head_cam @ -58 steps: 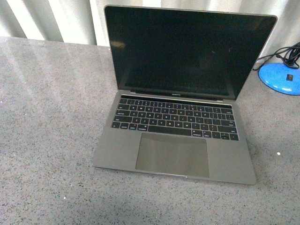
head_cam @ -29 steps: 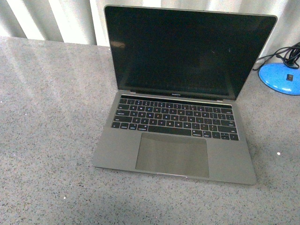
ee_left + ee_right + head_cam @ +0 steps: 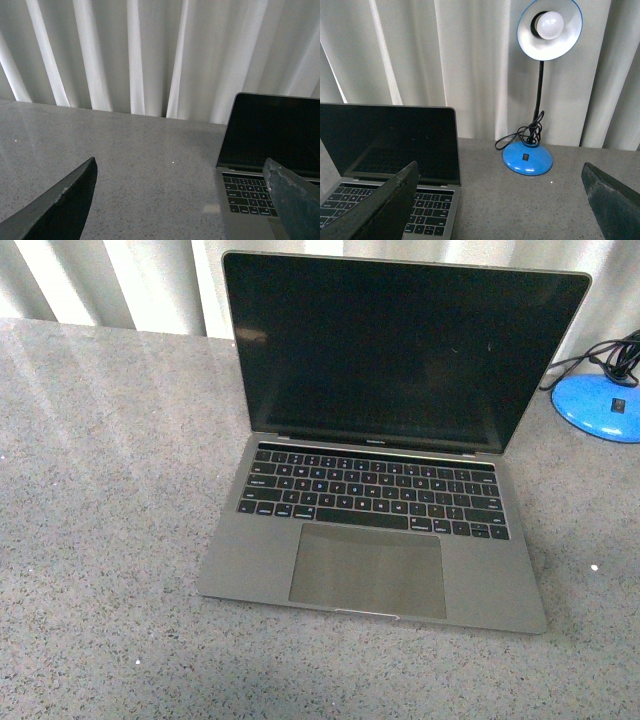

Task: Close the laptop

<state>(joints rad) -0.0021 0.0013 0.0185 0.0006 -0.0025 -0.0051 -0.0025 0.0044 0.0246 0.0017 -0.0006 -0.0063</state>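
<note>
While laptop (image 3: 380,490) sat lid-up on table (image 3: 100,490), I saw left hand (image 3: 180,165) and right hand (image 3: 500,167) both spread wide, gripping nothing.

The laptop (image 3: 380,490) has a matt grey metal body and a glossy black screen (image 3: 400,350). The table (image 3: 100,490) looks like speckled grey stone, faintly shiny. The lamp base (image 3: 527,160) is glossy blue. The curtain (image 3: 125,55) is white cloth.
</note>
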